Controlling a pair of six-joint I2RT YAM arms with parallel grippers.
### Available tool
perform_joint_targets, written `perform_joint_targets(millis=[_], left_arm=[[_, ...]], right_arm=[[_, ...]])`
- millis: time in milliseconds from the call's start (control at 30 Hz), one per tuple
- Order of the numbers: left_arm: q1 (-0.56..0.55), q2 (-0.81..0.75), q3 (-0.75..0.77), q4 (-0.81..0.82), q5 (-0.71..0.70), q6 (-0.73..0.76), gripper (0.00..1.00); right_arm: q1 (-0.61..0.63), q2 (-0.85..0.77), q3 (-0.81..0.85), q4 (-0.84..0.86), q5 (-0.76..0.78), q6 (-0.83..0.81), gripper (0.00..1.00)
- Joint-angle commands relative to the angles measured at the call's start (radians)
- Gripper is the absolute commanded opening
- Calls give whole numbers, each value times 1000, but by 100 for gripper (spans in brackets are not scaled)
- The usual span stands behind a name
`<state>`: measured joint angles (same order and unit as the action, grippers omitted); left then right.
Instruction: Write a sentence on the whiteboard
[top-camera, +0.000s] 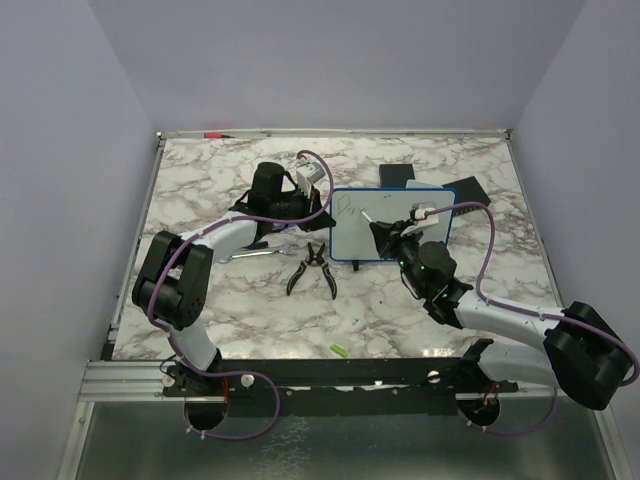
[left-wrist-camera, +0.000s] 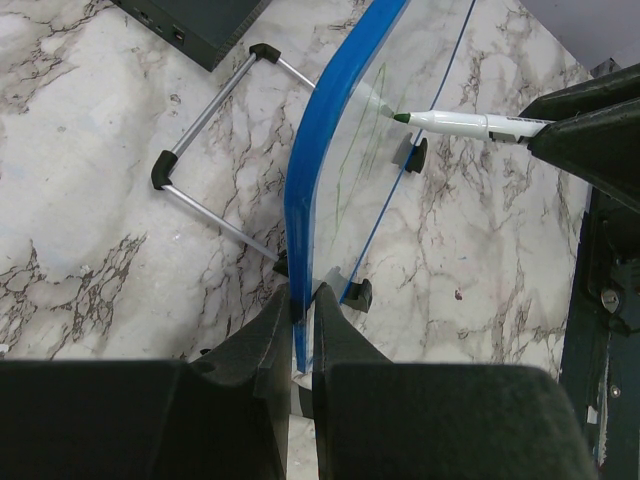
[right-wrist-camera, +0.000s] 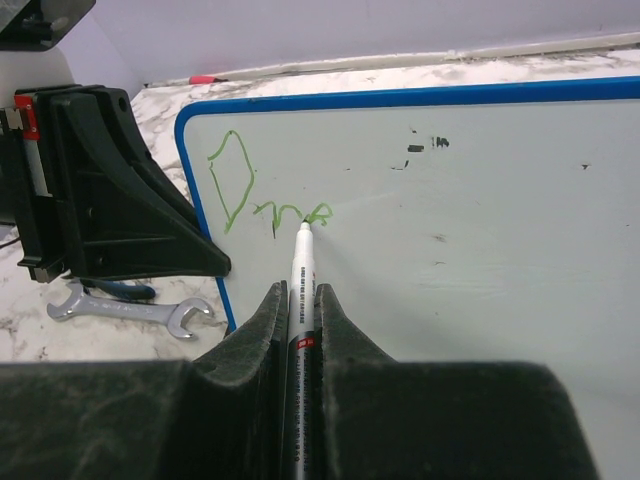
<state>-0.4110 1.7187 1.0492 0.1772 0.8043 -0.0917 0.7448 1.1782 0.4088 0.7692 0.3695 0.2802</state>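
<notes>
Pliers lie just in front of the whiteboard (top-camera: 395, 200), which sits mid-table. Your right gripper (right-wrist-camera: 297, 300) is clamped on a green marker (right-wrist-camera: 301, 255), its tip touching the board at the sentence (right-wrist-camera: 290, 212), so far a short green scrawl. Your left gripper (left-wrist-camera: 302, 310) pinches the board's blue left edge.
</notes>
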Motion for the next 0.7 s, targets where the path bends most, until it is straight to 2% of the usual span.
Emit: perform_joint_targets(millis=[0,667], left_arm=[[-15,6,2,-47,-45,29,0],[-14,4,2,-47,-47,30,0]], right_arm=[[-3,-1,-6,17,23,12,1],[-3,-13,-30,-27,80,34,1]])
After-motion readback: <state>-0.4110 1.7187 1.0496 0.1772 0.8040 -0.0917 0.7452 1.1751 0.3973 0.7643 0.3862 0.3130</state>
